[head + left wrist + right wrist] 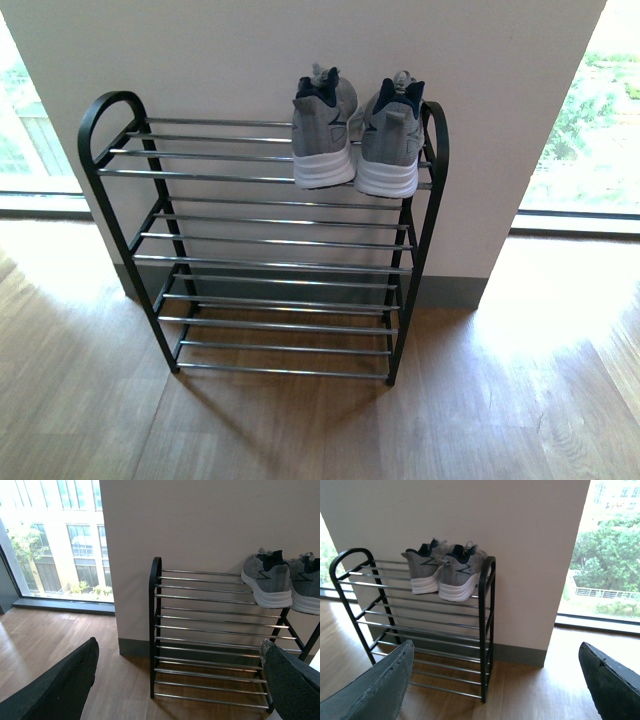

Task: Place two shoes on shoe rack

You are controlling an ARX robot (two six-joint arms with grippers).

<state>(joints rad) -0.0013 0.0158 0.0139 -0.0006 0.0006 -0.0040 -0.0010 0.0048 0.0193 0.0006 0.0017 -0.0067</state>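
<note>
- Front view: the grey sneakers [323, 140] stand side by side on the top shelf of the shoe rack [270, 241], at its right end. Their heels hang over the front rod and their toes point at the wall [230, 60].
- The right-hand sneaker is just beside the rack's right end hoop. The two shoes look to be touching.
- The left gripper [179, 645] is released. Its fingers [65, 685] are spread wide with nothing between them, and the sneakers [267, 577] sit well apart from it, up on the top shelf.
- The right gripper [496, 646] is likewise spread and empty. The sneakers [457, 575] are well clear of its fingers [375, 690].
- The lower shelves carry only their bare rods, and the rack stands on the wooden floor [500, 400] against the wall.
- Hard to see: the toes are hidden behind the uppers in the front view. In the left wrist view the farther sneaker is cut off by the picture's edge, and one finger covers a lower corner of the rack. Only the finger ends of each pincer show.
</note>
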